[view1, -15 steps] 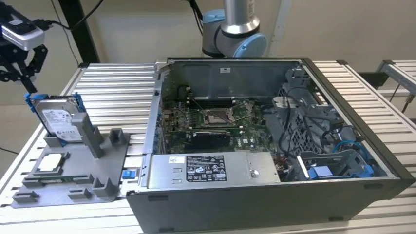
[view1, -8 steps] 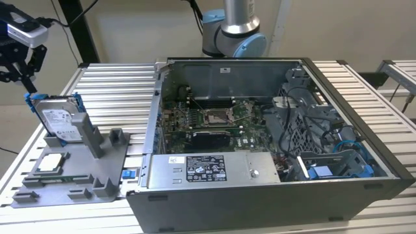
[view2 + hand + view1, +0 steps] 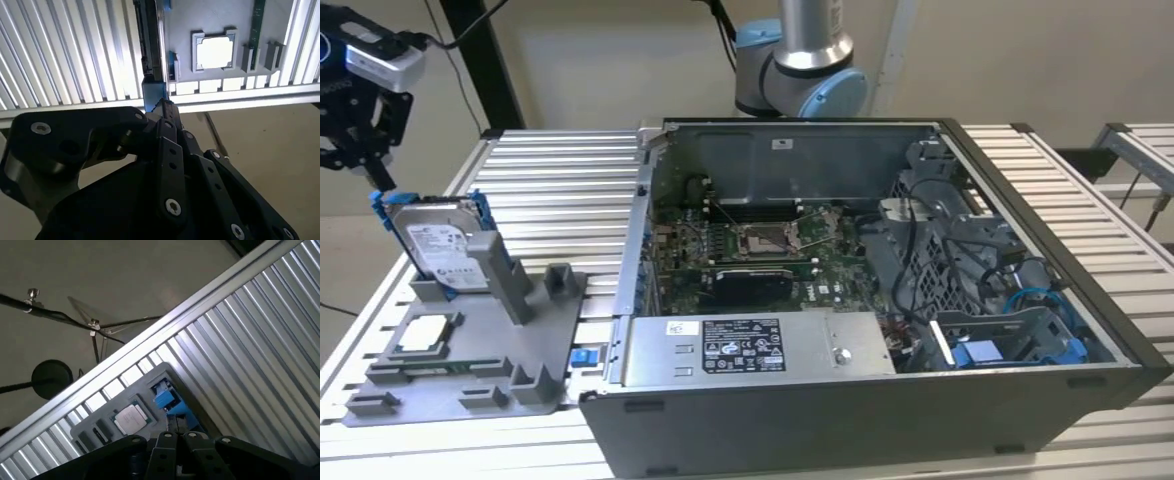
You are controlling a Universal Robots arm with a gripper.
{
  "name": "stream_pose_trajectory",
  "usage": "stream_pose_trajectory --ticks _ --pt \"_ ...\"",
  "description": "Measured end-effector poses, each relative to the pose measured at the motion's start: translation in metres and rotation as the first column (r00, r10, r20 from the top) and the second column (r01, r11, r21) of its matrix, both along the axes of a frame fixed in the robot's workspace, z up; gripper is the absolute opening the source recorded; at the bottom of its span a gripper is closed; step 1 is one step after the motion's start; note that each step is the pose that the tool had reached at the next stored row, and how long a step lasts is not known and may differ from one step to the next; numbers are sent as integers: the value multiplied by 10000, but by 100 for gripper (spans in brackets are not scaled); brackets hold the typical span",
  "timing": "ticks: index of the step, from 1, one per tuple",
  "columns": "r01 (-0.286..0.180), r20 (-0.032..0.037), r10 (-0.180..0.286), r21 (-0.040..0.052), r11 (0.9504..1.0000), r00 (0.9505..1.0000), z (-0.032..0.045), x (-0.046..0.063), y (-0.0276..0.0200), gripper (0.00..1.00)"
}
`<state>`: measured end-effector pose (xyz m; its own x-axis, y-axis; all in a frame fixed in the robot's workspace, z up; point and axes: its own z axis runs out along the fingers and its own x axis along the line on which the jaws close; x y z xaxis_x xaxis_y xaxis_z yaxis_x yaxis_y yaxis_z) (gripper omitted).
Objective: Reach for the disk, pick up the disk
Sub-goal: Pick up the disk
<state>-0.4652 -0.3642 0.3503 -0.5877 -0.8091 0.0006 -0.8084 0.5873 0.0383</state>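
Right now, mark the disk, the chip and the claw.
disk [image 3: 443,243]: exterior view, on its white label.
chip [image 3: 427,335]: exterior view, on its top face.
claw [image 3: 376,178]: exterior view, at its lower tip.

Backed by a plain beige wall [image 3: 587,60], evenly lit, with no hard shadows. Crossed near the exterior view's left by a black upright post [image 3: 487,60], and further toward its right by a pale vertical strip [image 3: 898,50]. Fronted by a worktop [image 3: 560,180] of ribbed aluminium slats, glinting softly under the room light. Flanked at the exterior view's right by a second slatted bench [image 3: 1141,150], set apart from the first. Below the worktop's edge in the second wrist view, smooth beige floor [image 3: 260,150]. Seen again in the first wrist view, with a round black stand base [image 3: 52,377] and thin tripod legs [image 3: 96,347] resting on it.
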Motion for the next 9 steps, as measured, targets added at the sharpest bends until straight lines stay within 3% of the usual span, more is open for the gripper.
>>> stream_pose_trajectory --ticks 5,9 --pt "-779 1 779 0 9970 9970 5 0 0 0" --pt "-1505 1 1505 0 9886 9886 6 0 0 0"
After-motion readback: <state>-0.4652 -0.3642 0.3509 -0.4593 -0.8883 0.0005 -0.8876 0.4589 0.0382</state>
